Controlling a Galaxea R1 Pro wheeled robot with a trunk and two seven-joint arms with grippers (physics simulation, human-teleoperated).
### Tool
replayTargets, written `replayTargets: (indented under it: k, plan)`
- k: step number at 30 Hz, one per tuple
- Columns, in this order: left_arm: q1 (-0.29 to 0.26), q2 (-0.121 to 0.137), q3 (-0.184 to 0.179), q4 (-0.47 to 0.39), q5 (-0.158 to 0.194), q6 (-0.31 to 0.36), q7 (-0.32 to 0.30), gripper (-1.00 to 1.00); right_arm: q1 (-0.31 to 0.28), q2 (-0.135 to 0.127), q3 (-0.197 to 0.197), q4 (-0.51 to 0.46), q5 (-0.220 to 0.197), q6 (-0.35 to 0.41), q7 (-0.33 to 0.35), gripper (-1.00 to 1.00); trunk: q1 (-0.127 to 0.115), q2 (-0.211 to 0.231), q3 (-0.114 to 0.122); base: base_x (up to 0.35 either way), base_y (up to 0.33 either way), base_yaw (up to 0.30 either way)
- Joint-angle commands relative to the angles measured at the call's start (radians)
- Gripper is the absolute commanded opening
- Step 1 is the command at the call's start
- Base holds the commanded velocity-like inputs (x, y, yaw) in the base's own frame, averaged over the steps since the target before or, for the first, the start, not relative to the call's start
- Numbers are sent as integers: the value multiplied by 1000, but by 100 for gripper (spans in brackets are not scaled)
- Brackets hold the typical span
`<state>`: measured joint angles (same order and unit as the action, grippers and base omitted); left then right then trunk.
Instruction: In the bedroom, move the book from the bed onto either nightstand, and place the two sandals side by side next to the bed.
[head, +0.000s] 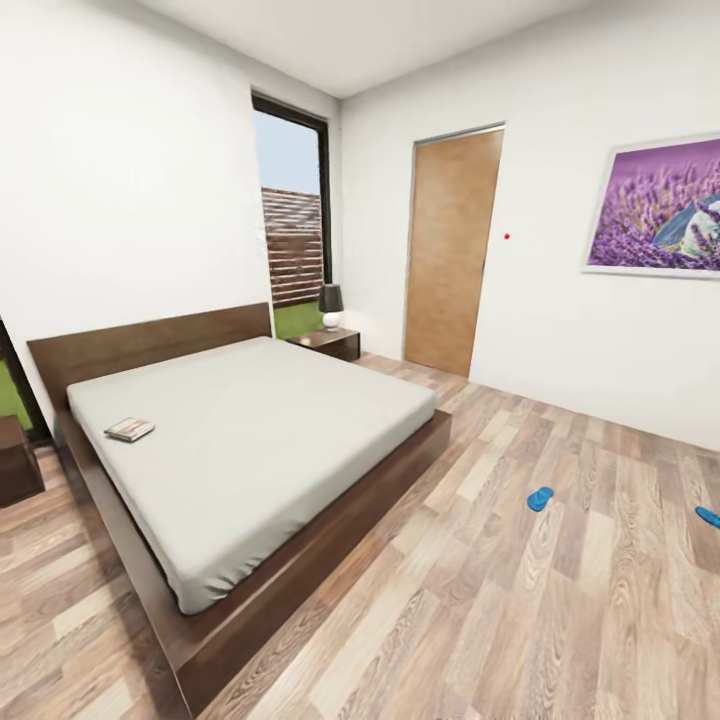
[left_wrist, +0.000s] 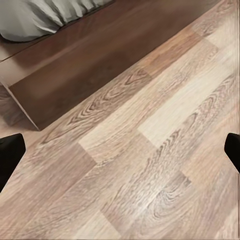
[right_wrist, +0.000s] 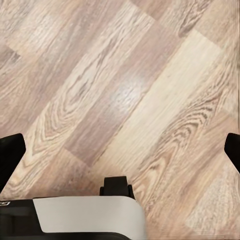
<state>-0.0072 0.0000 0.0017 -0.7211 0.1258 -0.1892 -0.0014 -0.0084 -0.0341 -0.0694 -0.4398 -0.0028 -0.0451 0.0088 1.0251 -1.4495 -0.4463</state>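
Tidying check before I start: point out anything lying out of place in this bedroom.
Two blue sandals lie apart on the floor, one mid-room, the other at the picture's right edge, both away from the bed. A book lies on the mattress near the headboard.

It was a home bedroom: a low bed (head: 250, 450) with a grey mattress, a nightstand (head: 325, 343) bearing a lamp (head: 331, 305), a wooden door (head: 452, 250), a framed lavender picture (head: 655, 207), and plank floor (head: 520, 620).
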Motion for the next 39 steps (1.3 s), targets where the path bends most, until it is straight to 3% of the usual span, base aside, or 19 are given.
replayTargets:
  k: [1, 39]
  plan:
    - [0, 0, 0, 0, 8, -3, 0, 100, -1, 0, -2, 1, 0, -4, 1, 100, 0, -1, 0, 0, 0, -283]
    - [0, 2, 0, 0, 8, -3, 0, 100, -1, 0, -4, 1, 0, -3, 2, 100, 0, -1, 26, 0, 0, -273]
